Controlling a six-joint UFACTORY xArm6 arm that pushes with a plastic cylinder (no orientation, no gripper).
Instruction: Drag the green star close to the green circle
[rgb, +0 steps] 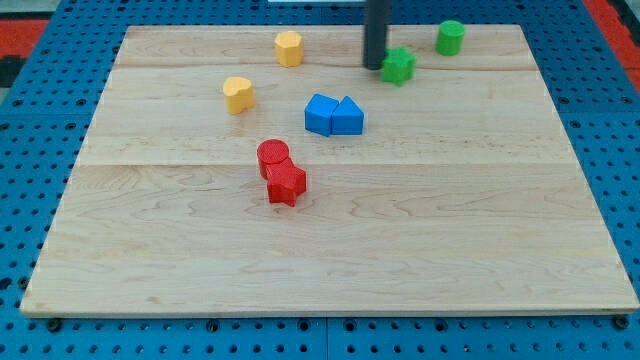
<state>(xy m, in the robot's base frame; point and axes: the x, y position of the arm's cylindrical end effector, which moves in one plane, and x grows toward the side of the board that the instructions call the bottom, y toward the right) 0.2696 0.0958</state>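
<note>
My tip (375, 66) is a bare rod end with no claw on it, so nothing here stands apart, together or clamped; it rests on the wooden board (330, 260) near the view's top. The green star (399, 66) sits just to the view's right of my tip, touching it or very nearly so (the gap is too fine to judge). The green circle (450, 38) stands further to the view's right of my tip and a little toward the view's top, near the star but apart from it.

To the view's left of my tip and slightly higher is a yellow block (289, 48) with faceted sides; a second yellow block (239, 94), heart-like, lies further left and lower. Below my tip, a little to the view's left, two blue blocks (334, 115) touch side by side. Further down and left, a red cylinder (273, 156) presses against a red star-like block (286, 184).
</note>
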